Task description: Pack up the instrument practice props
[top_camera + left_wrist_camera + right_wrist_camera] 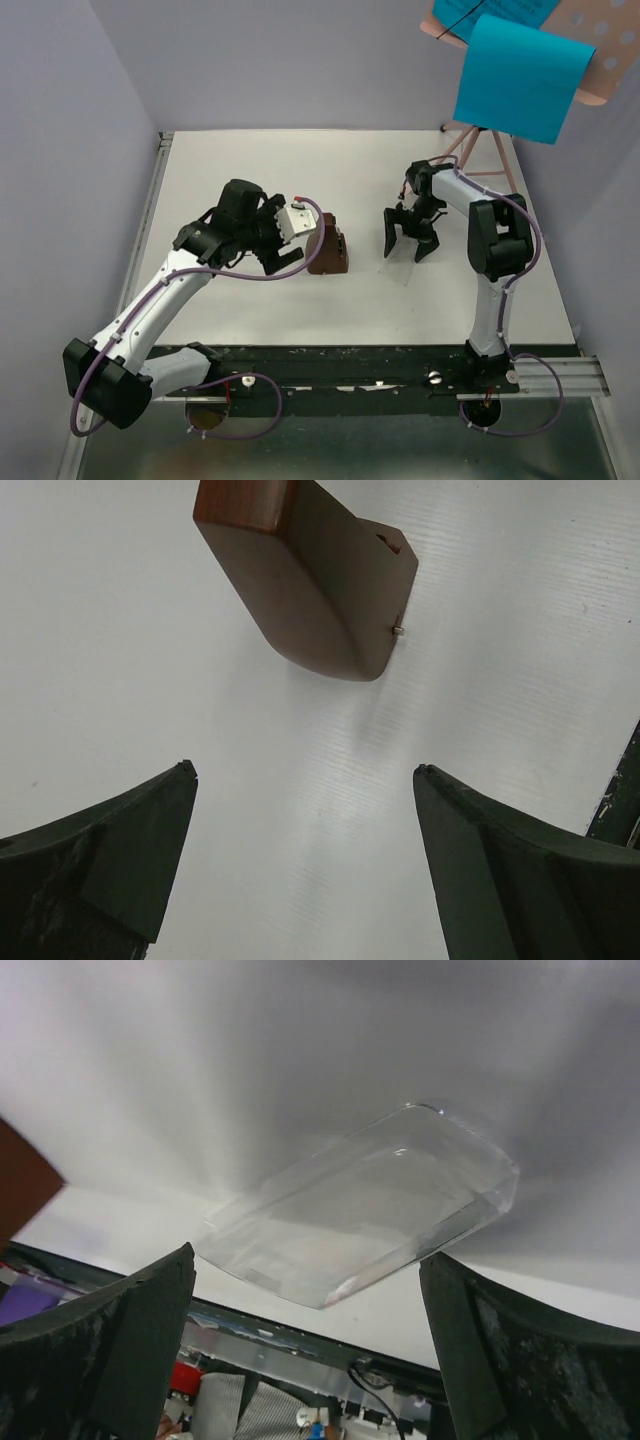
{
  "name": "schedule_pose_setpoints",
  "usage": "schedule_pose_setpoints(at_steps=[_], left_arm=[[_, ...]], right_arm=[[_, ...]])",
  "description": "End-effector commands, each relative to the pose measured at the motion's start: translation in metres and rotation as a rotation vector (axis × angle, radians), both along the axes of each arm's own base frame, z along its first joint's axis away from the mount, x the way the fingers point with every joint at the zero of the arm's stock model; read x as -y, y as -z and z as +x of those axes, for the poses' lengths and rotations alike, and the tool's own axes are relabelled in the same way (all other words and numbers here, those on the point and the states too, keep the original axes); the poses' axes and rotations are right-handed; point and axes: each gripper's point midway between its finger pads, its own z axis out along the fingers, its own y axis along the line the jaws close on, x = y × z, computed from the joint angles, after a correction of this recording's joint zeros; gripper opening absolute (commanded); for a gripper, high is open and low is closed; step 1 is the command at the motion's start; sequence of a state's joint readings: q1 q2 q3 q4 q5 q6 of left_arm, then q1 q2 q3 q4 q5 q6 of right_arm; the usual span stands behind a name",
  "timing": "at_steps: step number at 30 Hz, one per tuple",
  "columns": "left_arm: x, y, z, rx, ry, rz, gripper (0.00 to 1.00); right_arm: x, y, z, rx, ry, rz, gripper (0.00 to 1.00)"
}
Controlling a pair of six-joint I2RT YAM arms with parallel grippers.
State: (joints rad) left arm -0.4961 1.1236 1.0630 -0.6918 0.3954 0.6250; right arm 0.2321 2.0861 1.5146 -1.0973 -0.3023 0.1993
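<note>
**Both grippers open by the brown wedge block (328,250)**

The pink music stand (600,60) is far behind the block and off to its right. The blue paper sheet (520,80) rests on the stand. The left gripper (300,770) is just left of the block, fingers wide, holding nothing. The right gripper (310,1260) is to the block's right, fingers wide too, over a clear plastic tray (370,1205). If one finger bumps the block first, it could tip or slide away. The tray is thin and hard to see, so fingers might slip off it.
</note>
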Motion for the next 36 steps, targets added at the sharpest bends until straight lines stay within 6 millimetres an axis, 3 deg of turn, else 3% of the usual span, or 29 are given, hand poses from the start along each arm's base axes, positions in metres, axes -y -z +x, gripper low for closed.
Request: schedule_pose_setpoints(at_steps=[1, 7, 13, 25, 30, 36], left_arm=[[-0.001, -0.001, -0.001, -0.014, -0.007, 0.032, 0.99], [-0.001, 0.001, 0.002, -0.016, -0.01, 0.038, 0.99], [-0.001, 0.0, 0.003, -0.009, -0.018, 0.028, 0.99], [-0.002, 0.004, 0.0, -0.004, -0.016, 0.022, 0.99], [-0.002, 0.008, -0.003, -0.022, -0.017, 0.021, 0.99], [0.004, 0.009, -0.003, -0.039, -0.006, 0.003, 0.99]], right_arm=[[-0.037, -0.009, 0.035, 0.075, -0.019, 0.131, 1.0], [-0.036, 0.006, 0.057, 0.153, -0.177, 0.01, 1.0], [-0.022, 0.021, 0.044, 0.153, -0.217, -0.159, 0.95], [0.003, 0.019, 0.032, 0.179, -0.158, -0.37, 0.99], [0.003, 0.026, 0.023, 0.151, -0.154, -0.363, 0.9], [-0.008, 0.021, 0.043, 0.206, -0.15, -0.328, 0.81]])
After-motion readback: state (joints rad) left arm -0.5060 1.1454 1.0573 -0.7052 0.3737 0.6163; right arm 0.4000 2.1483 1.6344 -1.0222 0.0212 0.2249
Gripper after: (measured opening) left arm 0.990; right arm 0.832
